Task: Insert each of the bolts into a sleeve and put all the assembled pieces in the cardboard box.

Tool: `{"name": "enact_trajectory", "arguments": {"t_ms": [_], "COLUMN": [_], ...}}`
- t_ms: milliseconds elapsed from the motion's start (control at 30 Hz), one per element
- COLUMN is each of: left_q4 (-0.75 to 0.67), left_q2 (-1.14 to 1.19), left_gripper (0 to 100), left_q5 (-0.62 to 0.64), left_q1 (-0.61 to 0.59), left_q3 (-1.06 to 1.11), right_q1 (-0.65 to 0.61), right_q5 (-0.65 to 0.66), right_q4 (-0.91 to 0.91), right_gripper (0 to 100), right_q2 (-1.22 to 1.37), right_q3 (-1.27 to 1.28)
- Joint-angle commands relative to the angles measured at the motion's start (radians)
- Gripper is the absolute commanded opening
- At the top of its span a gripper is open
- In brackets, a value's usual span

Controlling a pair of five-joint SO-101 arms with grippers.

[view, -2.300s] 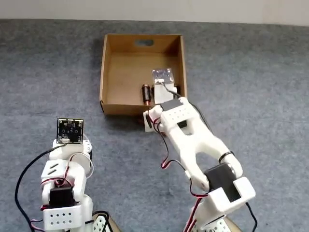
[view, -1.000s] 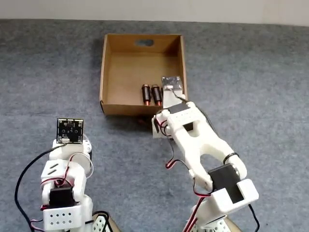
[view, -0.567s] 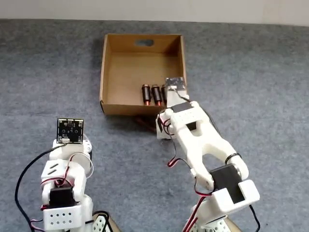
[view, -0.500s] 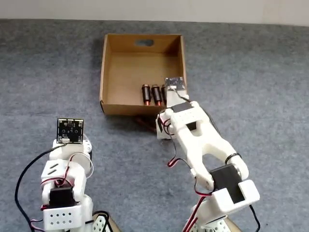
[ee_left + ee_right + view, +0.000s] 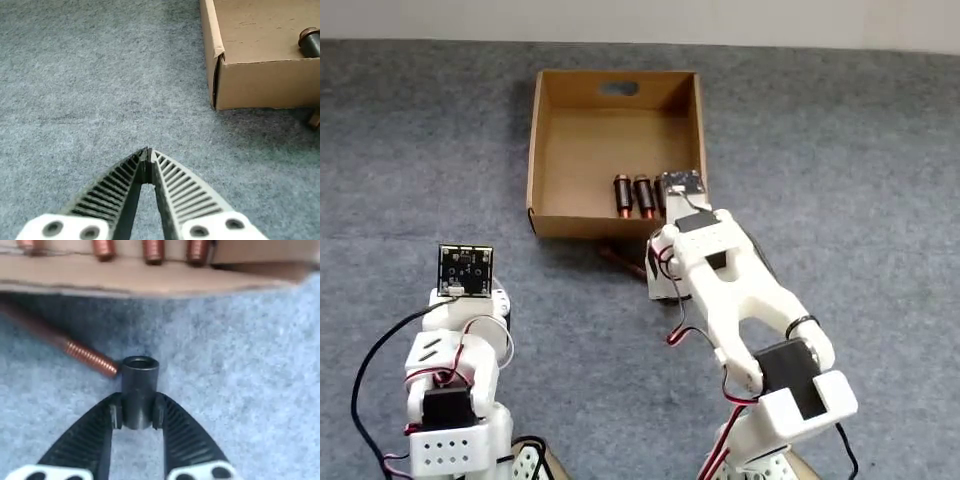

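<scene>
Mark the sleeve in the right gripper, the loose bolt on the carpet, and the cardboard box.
sleeve [image 5: 139,392], right wrist view, middle of its dark barrel.
loose bolt [image 5: 59,340], right wrist view, mid-shank.
cardboard box [image 5: 590,140], high view, bare floor.

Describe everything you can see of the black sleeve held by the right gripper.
The sleeve is a short black tube, matte, dark metal by its look, with an open bore at its far end. The right gripper grips its near half from both sides, mouth pointing toward the cardboard box. The threaded tip of a copper bolt lies beside its rim; contact unclear.
</scene>
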Motion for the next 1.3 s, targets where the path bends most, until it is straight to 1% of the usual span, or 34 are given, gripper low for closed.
{"name": "enact_trajectory", "arguments": {"t_ms": [0, 100, 167, 267, 367, 467, 567, 700, 833, 1000, 1267], "left_q4": [-0.002, -0.002, -0.002, -0.002, -0.002, -0.002, 0.0, 0.0, 0.002, 0.003, 0.003], "left_q2": [-0.001, -0.001, -0.001, -0.001, -0.001, -0.001, -0.001, -0.001, -0.001, -0.001, -0.001], "left_gripper": [1, 1, 1, 1, 1, 1, 1, 1, 1, 1, 1], "left_q5": [-0.003, -0.003, -0.003, -0.003, -0.003, -0.003, -0.003, -0.003, -0.003, -0.003, -0.003], "left_q1": [0.015, 0.015, 0.015, 0.015, 0.015, 0.015, 0.015, 0.015, 0.015, 0.015, 0.015], "left_q3": [0.018, 0.018, 0.018, 0.018, 0.018, 0.018, 0.018, 0.018, 0.018, 0.018, 0.018], "right_q1": [0.007, 0.004, 0.001, 0.004, 0.01, 0.051, 0.102, 0.143, 0.16, 0.156, 0.151], "right_q5": [0.011, 0.043, 0.071, 0.103, 0.149, 0.201, 0.253, 0.313, 0.377, 0.376, 0.381], "right_q4": [0.015, 0.008, -0.028, -0.091, -0.101, -0.097, -0.065, -0.045, -0.041, -0.013, -0.016], "right_gripper": [0.7, 0.7, 0.7, 0.6, 0.6, 0.6, 0.6, 0.9, 1.7, 15.2, 14.8], "right_q2": [-0.035, -0.054, -0.137, -0.349, -0.587, -0.776, -0.886, -0.897, -0.816, -0.684, -0.628], "right_q3": [-0.001, 0.021, 0.09, 0.254, 0.409, 0.527, 0.608, 0.674, 0.693, 0.638, 0.49]}}
